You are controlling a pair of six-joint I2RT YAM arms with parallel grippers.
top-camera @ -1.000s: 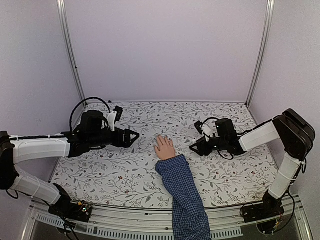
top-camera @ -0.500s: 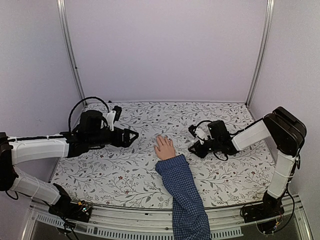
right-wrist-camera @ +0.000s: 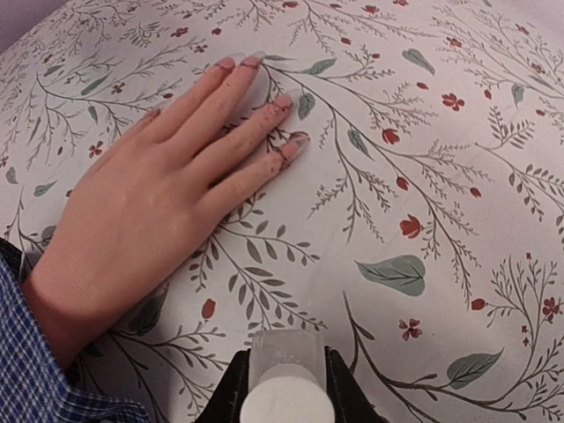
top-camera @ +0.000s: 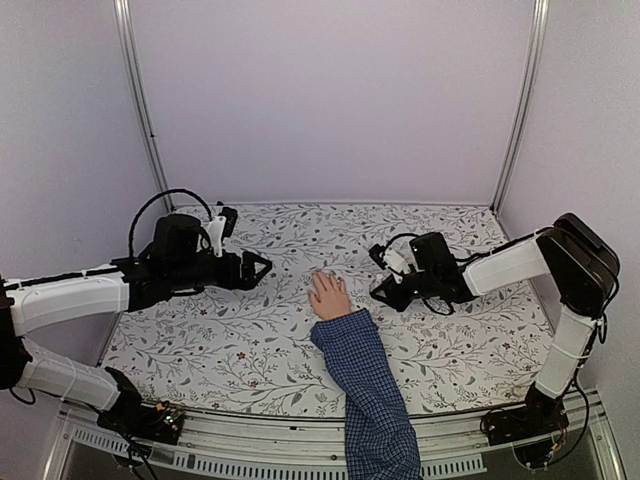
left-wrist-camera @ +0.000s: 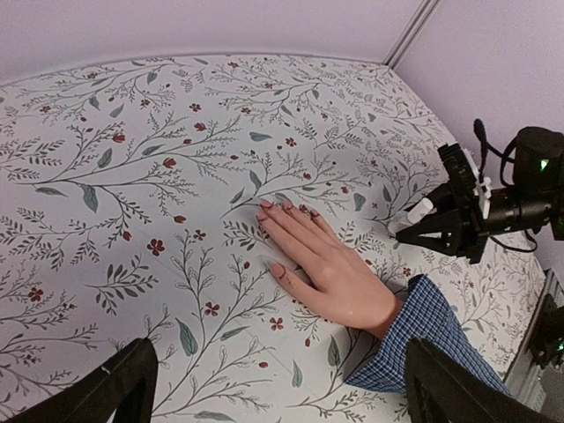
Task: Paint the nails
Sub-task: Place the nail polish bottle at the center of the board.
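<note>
A pale hand point(top-camera: 328, 297) in a blue checked sleeve point(top-camera: 365, 385) lies flat on the floral cloth, fingers pointing away. Its nails point(right-wrist-camera: 284, 100) look pinkish in the right wrist view, and they also show in the left wrist view as nails point(left-wrist-camera: 267, 204). My right gripper point(top-camera: 384, 292) hovers just right of the hand, shut on a small white cylinder point(right-wrist-camera: 286, 385) that sticks out between its fingers; this white cylinder point(left-wrist-camera: 417, 212) points toward the hand. My left gripper point(top-camera: 260, 268) stands open left of the hand, its dark fingers point(left-wrist-camera: 115, 388) wide apart with nothing between them.
The floral tablecloth point(top-camera: 250, 340) covers the whole table. Lilac walls and two metal posts point(top-camera: 140, 100) enclose the back and sides. The sleeve runs from the near edge up to the middle.
My right gripper has closed on the white cylinder and shifted left, nearer the hand. My left arm has drawn back slightly to the left. The hand has stayed still.
</note>
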